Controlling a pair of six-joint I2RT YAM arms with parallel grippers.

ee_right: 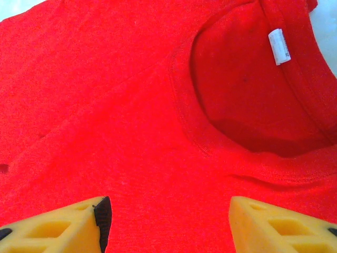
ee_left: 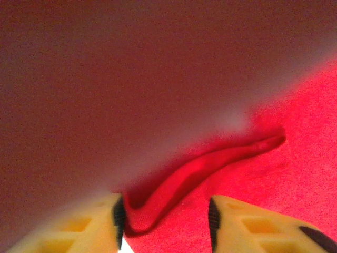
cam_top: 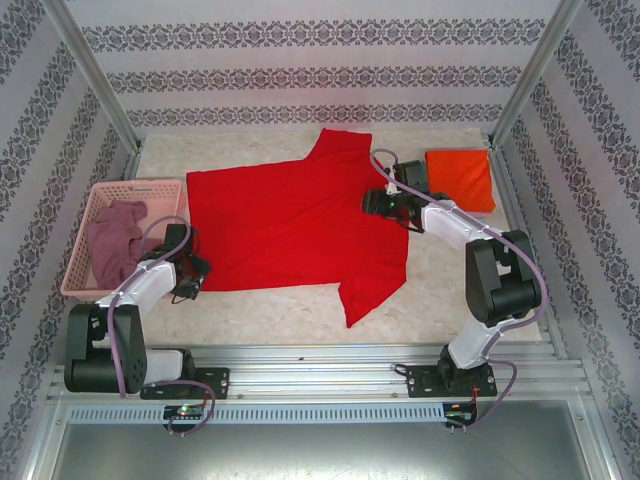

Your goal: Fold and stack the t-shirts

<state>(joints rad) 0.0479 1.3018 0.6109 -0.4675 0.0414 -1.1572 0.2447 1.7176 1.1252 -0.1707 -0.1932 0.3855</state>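
Lying flat on the bench (cam_top: 280, 305): red t-shirt (cam_top: 290, 225); left fingers (ee_left: 89, 226) part-open, straddling a raised hem fold (ee_left: 174, 184) (touching one finger) at its left edge; right fingers (ee_right: 274, 226) open above the collar (ee_right: 195, 126).

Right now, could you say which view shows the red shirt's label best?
Right wrist view: the white label is sharp inside the collar. From above, the red shirt lies whole, label too small; left wrist sees its hem.
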